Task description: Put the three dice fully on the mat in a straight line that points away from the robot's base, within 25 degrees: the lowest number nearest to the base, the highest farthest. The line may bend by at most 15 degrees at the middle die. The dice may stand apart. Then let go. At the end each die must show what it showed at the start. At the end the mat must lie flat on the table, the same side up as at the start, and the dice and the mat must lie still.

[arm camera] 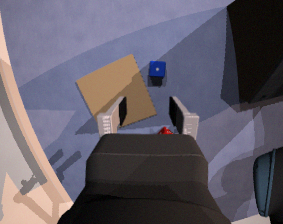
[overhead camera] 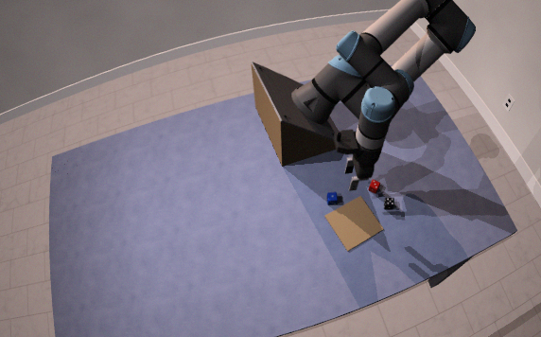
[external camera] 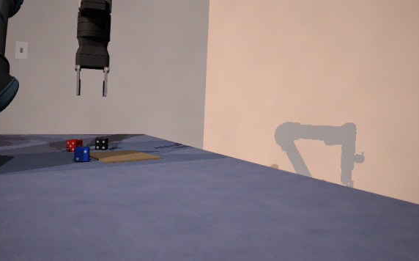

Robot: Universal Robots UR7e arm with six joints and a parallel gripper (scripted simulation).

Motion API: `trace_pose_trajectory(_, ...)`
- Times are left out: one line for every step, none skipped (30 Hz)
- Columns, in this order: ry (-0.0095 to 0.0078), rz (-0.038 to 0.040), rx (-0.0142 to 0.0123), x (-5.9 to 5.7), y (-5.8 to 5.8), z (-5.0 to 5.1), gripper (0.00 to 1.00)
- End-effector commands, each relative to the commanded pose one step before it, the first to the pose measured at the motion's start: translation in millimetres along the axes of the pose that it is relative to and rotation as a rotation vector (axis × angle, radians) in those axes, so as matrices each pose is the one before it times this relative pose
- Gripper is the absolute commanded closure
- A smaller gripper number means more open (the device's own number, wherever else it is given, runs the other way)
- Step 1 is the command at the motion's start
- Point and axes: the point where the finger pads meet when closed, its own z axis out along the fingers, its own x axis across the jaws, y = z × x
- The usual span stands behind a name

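A tan square mat [overhead camera: 354, 222] lies flat on the blue table; it also shows in the side view [external camera: 124, 156] and the wrist view [arm camera: 116, 88]. A blue die [overhead camera: 332, 198] stands just off the mat's corner nearest the base, and shows in the side view [external camera: 81, 154] and the wrist view [arm camera: 157, 68]. A red die [overhead camera: 374, 186] and a black die [overhead camera: 389, 203] stand on the table beside the mat's right edge. My gripper [overhead camera: 351, 174] is open and empty, high above the table near the red die [arm camera: 165, 131]. It hangs well above the dice in the side view [external camera: 91, 86].
The robot's wedge-shaped base block [overhead camera: 286, 118] stands behind the dice. The table's right and front edges [overhead camera: 492, 237] lie a short way beyond the black die. A wall [external camera: 322, 92] runs along the far side.
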Motion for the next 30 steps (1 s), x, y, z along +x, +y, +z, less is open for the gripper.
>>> trace_pose_trajectory(0.00120,0.05831,-0.00747,16.12,-36.14,3.59,0.00)
trace_pose_trajectory(0.00016,0.00333,-0.00058,0.94,-2.03,0.27,0.00)
trace_pose_trajectory(0.00007,0.00135,-0.00024,0.38,-0.82,0.11,0.00)
trace_pose_trajectory(0.00001,0.00021,-0.00004,0.06,-0.13,0.02,0.00)
trace_pose_trajectory(0.00000,0.00000,0.00000,0.00,0.00,0.00,0.00)
trace_pose_trajectory(0.00000,0.00000,0.00000,0.00,0.00,0.00,0.00)
trace_pose_trajectory(0.00000,0.00000,0.00000,0.00,0.00,0.00,0.00)
trace_pose_trajectory(0.00000,0.00000,0.00000,0.00,0.00,0.00,0.00)
trace_pose_trajectory(0.00000,0.00000,0.00000,0.00,0.00,0.00,0.00)
trace_pose_trajectory(0.00000,0.00000,0.00000,0.00,0.00,0.00,0.00)
trace_pose_trajectory(0.00000,0.00000,0.00000,0.00,0.00,0.00,0.00)
trace_pose_trajectory(0.00000,0.00000,0.00000,0.00,0.00,0.00,0.00)
trace_pose_trajectory(0.00000,0.00000,0.00000,0.00,0.00,0.00,0.00)
trace_pose_trajectory(0.00000,0.00000,0.00000,0.00,0.00,0.00,0.00)
trace_pose_trajectory(0.00000,0.00000,0.00000,0.00,0.00,0.00,0.00)
trace_pose_trajectory(0.00000,0.00000,0.00000,0.00,0.00,0.00,0.00)
trace_pose_trajectory(0.00000,0.00000,0.00000,0.00,0.00,0.00,0.00)
trace_pose_trajectory(0.00000,-0.00005,0.00000,0.00,0.00,0.00,0.00)
trace_pose_trajectory(0.00000,-0.00035,0.00000,0.00,-0.01,0.01,0.00)
trace_pose_trajectory(0.00000,-0.00092,0.00000,-0.01,-0.02,0.03,0.00)
trace_pose_trajectory(0.00000,-0.00173,0.00000,-0.02,-0.03,0.05,0.00)
trace_pose_trajectory(0.00000,-0.00276,0.00000,-0.03,-0.05,0.09,0.00)
trace_pose_trajectory(0.00000,0.00000,0.00000,0.00,0.00,0.00,0.00)
trace_pose_trajectory(0.00000,0.00000,0.00000,0.00,0.00,0.00,0.00)
trace_pose_trajectory(0.00000,-0.00399,0.00000,-0.04,-0.08,0.12,0.00)
trace_pose_trajectory(0.00000,-0.00539,0.00000,-0.06,-0.10,0.17,0.00)
trace_pose_trajectory(0.00000,-0.00694,0.00000,-0.08,-0.13,0.21,0.00)
trace_pose_trajectory(0.00000,-0.00861,0.00000,-0.09,-0.16,0.27,0.00)
trace_pose_trajectory(0.00000,-0.01039,0.00001,-0.11,-0.19,0.32,0.00)
trace_pose_trajectory(0.00000,-0.01226,0.00001,-0.13,-0.22,0.38,0.00)
